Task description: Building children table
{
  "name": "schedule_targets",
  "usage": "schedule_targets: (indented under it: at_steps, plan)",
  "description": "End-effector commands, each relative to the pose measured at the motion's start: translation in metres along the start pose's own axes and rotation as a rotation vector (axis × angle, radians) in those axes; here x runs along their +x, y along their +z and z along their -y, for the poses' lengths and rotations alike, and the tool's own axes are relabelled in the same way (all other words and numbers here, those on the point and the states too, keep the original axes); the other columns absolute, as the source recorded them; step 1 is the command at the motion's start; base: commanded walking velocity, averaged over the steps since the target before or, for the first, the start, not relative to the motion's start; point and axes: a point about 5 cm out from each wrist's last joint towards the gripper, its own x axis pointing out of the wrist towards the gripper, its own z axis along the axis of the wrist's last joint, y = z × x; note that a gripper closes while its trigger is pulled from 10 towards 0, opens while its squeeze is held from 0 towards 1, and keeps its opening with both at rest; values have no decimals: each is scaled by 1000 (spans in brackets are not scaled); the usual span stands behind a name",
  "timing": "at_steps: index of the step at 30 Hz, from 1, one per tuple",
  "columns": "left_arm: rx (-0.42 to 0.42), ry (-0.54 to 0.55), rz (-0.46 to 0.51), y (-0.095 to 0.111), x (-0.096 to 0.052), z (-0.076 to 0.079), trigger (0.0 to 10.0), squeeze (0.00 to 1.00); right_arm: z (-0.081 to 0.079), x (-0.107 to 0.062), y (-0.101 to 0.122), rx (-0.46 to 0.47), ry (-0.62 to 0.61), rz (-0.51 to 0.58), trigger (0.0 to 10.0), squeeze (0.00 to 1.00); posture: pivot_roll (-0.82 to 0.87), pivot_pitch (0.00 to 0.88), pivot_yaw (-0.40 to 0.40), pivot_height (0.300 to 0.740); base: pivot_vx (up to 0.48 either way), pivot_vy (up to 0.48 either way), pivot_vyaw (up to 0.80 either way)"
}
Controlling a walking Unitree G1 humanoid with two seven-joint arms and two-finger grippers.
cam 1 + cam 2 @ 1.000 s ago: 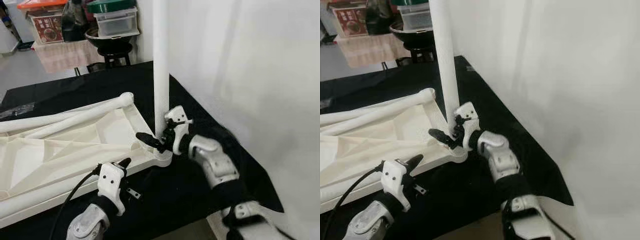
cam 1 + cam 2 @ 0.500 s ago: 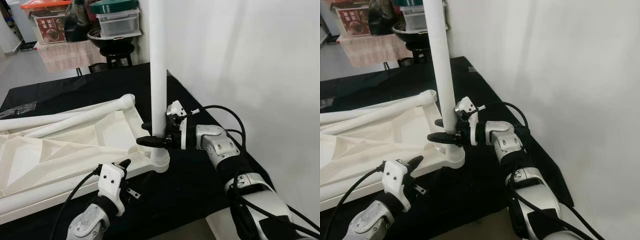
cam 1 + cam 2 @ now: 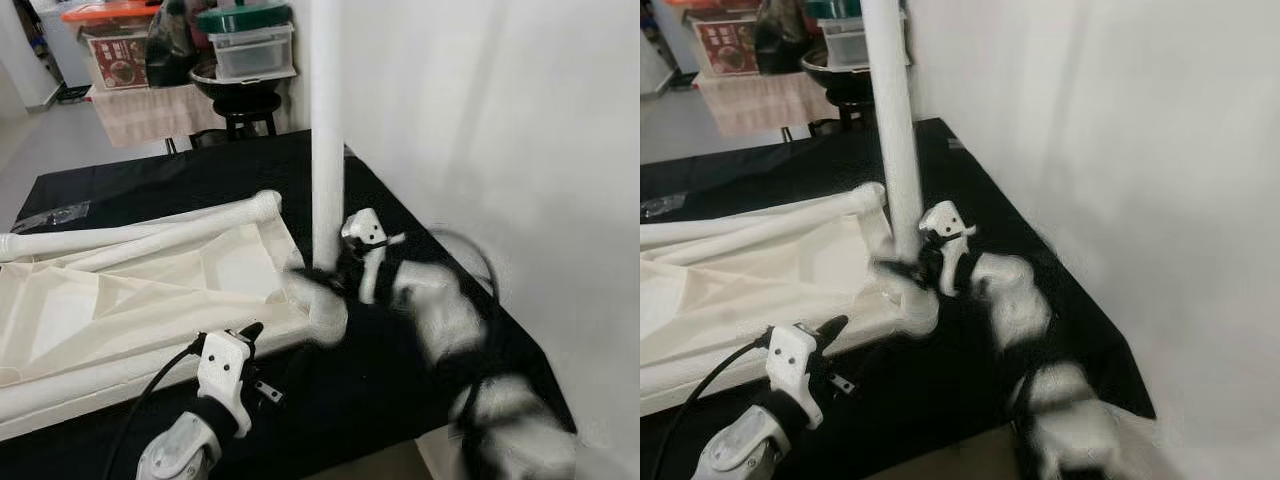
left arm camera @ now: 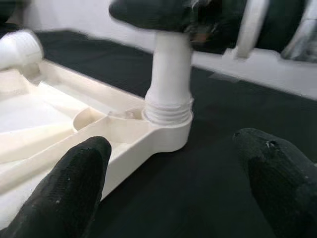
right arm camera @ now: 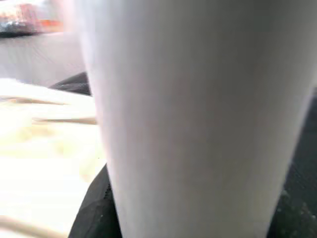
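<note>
A smooth white plastic leg (image 3: pixel 326 130) stands upright in the threaded corner socket (image 4: pixel 167 115) of the ribbed cream tabletop (image 3: pixel 130 300). The blurred right gripper (image 3: pixel 322 275) clasps it low; the left gripper's (image 4: pixel 178 193) matte black fingers (image 4: pixel 74 188) spread just before the socket.

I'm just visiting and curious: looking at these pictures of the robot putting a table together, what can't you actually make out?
- Right claw: motion blur in both eye views smears it, so its grip on the upright leg can't be judged.
- The leg's top: cut off by the eye views' upper edge.
- Socket thread: whether fully screwed in is unclear.
- Box label: too small to read.
</note>
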Motion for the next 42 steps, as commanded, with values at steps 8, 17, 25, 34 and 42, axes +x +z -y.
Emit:
schedule_targets:
  at_steps: [8,17,25,34,42]
  plan:
    - [-4,-6,-24,-2,-1,-5,10000,0,-10,-8,-33,9,98,-195,3490,0,-9,40,5,740,0,0,0]
    - [-11,14,-17,-1,2,-7,10000,0,-29,-7,-2,25,433,-106,10000,1000,-11,29,3,740,0,0,0]
    - [-15,9,-18,-2,3,-7,10000,0,-16,-4,16,-60,764,-66,10000,0,-9,17,0,740,0,0,0]
    - [-15,13,-19,-3,4,-7,10000,0,1,18,23,-14,866,-118,0,0,9,6,-11,740,0,0,0]
    - [-19,13,-15,-2,5,-6,10000,0,13,16,16,-3,813,-120,0,0,3,15,-11,740,0,0,0]
